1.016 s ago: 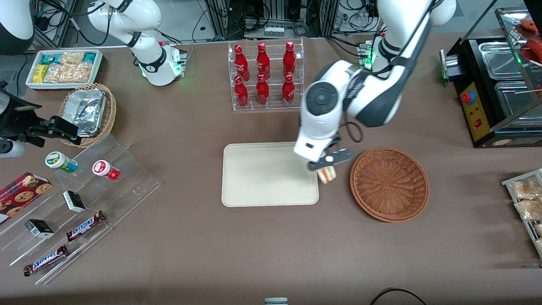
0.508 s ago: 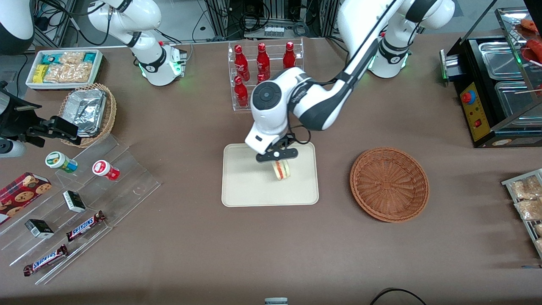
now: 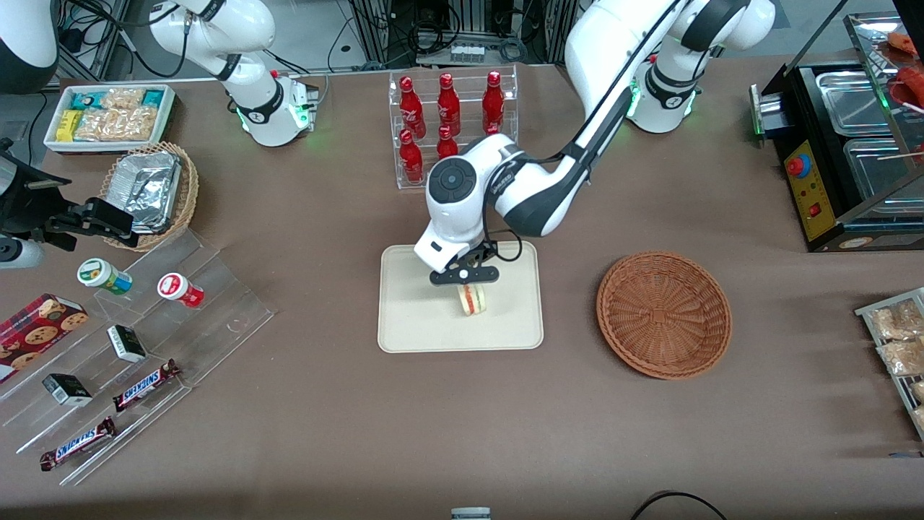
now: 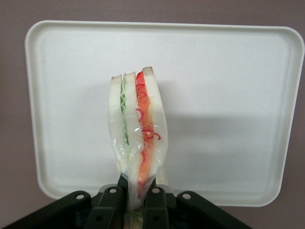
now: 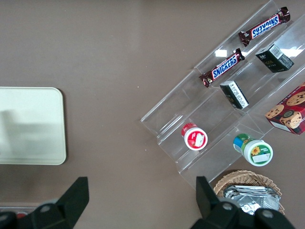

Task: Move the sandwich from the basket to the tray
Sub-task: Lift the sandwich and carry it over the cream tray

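Sandwich (image 4: 138,133): clear-wrapped wedge, pinched at one end between the fingers of the left gripper (image 3: 465,278), hanging over the middle of the tray (image 3: 411,318); contact with the tray surface could not be told. Basket (image 3: 664,314): lay toward the working arm's end of the table, nothing in it. Task judged mostly done: carry complete; lowering, release and withdrawal remained.

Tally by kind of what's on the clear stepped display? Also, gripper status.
Snickers bars: 2
small dark boxes: 2
round lidded cups: 2
cookie box: 1
Total: 7
The gripper is shut on the sandwich, over the tray.
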